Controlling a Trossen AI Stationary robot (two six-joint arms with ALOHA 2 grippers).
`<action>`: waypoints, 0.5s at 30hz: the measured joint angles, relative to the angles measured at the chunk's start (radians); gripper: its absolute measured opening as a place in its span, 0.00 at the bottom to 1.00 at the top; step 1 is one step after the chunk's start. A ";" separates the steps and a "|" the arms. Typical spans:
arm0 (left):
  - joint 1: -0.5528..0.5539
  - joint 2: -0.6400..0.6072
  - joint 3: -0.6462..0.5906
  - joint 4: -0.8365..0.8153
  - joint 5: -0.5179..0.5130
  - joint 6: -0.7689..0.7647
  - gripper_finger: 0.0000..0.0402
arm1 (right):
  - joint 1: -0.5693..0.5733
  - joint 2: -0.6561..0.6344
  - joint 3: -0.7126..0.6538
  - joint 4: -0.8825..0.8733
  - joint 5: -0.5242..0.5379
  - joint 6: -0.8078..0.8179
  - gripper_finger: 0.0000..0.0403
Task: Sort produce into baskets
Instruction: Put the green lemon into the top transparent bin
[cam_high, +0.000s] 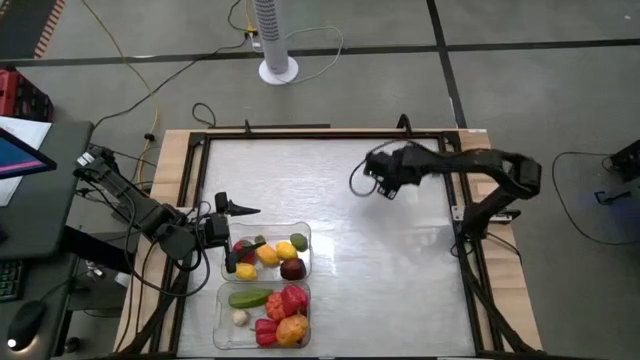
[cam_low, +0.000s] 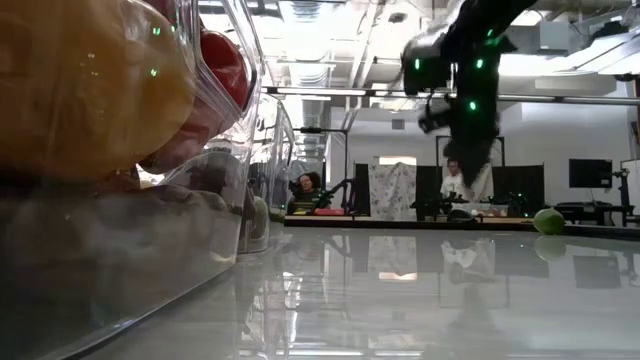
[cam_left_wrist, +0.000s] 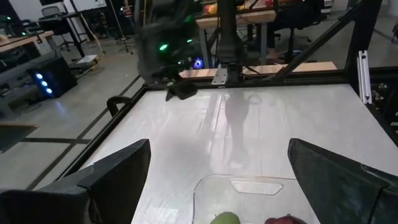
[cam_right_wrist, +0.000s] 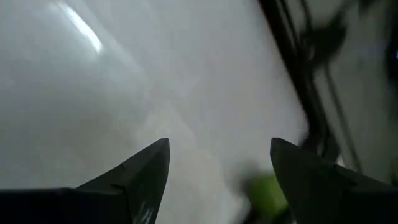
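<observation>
Two clear baskets sit side by side at the table's near left. The far basket (cam_high: 303, 232) holds yellow, green, orange and dark red produce. The near basket (cam_high: 222, 300) holds a green cucumber (cam_high: 250, 298), red pieces, a white garlic (cam_high: 240, 318) and an orange piece. My left gripper (cam_high: 238, 238) is open at the far basket's left end, above its rim (cam_left_wrist: 249, 185). My right gripper (cam_high: 385, 190) is open and empty above the table's far middle. A green piece (cam_right_wrist: 267, 193) lies on the table just beyond it; it also shows in the low view (cam_low: 548, 220) and is hidden in the high view.
A black frame (cam_high: 470, 250) runs around the white table top. The middle and right of the table top (cam_high: 380, 280) hold no objects but the green piece. In the low view the near basket's wall (cam_low: 200, 200) fills the left. People sit in the room behind the table.
</observation>
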 joint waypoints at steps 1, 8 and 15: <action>0.000 0.000 0.000 0.000 0.000 0.000 0.92 | -0.040 0.013 0.000 -0.028 -0.004 0.023 0.75; 0.000 0.000 0.000 -0.008 0.000 0.000 0.92 | -0.291 0.122 0.001 -0.166 -0.063 0.057 0.75; 0.000 0.000 0.000 -0.020 0.000 0.000 0.92 | -0.419 0.234 0.001 -0.193 -0.077 0.050 0.75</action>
